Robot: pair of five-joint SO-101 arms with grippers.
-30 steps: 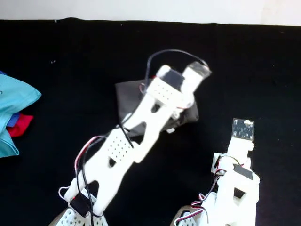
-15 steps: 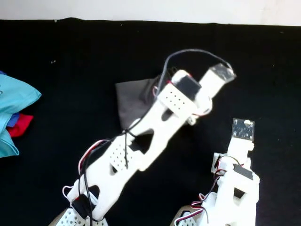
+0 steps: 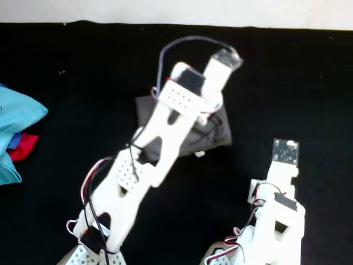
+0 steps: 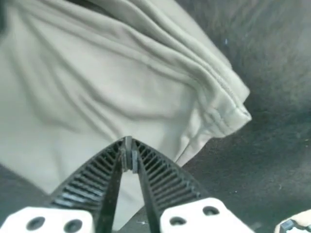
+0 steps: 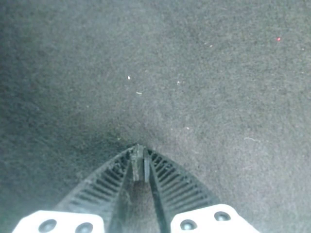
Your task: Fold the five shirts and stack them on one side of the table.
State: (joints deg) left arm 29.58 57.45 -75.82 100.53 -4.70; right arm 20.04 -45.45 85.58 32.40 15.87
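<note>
A dark grey folded shirt (image 3: 148, 113) lies in the middle of the black table (image 3: 287, 83). My left arm (image 3: 176, 102) stretches out over it and covers its centre. In the left wrist view the shirt (image 4: 97, 82) looks pale, with a layered folded corner. My left gripper (image 4: 127, 154) hangs just above it, shut, with no cloth seen between the tips. My right arm (image 3: 277, 204) stands at the near right. Its gripper (image 5: 140, 164) is shut over bare black cloth.
A pile of shirts lies at the table's left edge: a teal one (image 3: 16, 118) on top, a red one (image 3: 25, 146) and a bit of blue (image 3: 15, 138) beneath. A pale wall (image 3: 176, 11) runs behind the table's far edge.
My left arm swung right half a second ago, then came back left and farther out over the grey shirt. The shirt's right side shows again. My right arm has not moved.
</note>
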